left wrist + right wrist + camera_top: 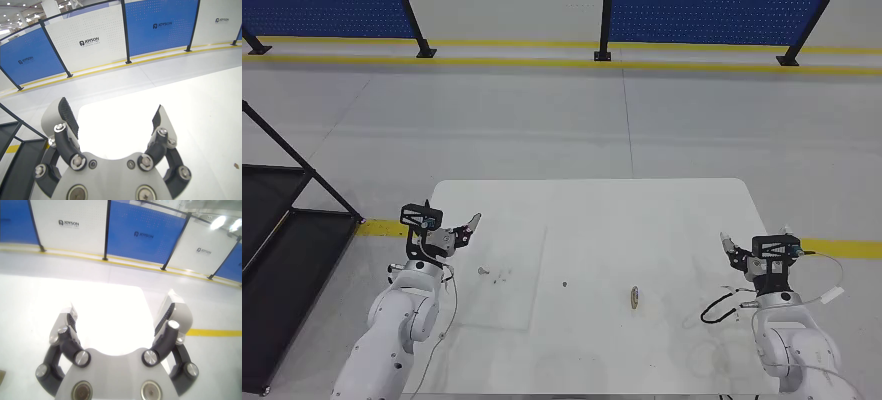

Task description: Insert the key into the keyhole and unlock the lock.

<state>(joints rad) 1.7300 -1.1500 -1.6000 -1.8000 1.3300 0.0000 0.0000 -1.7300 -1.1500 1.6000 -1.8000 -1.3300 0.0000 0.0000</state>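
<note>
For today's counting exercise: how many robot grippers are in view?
2. The left gripper is over the white table's left side, jaws open; the right gripper is over its right side, jaws open. None seems hidden.

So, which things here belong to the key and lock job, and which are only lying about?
For the job:
lock, the small brass-coloured piece on the table
key, probably the small grey piece near the left arm
left gripper and right gripper, both open and empty

Only lying about:
black rack on the floor
blue fence panels
dark speck on the table
</note>
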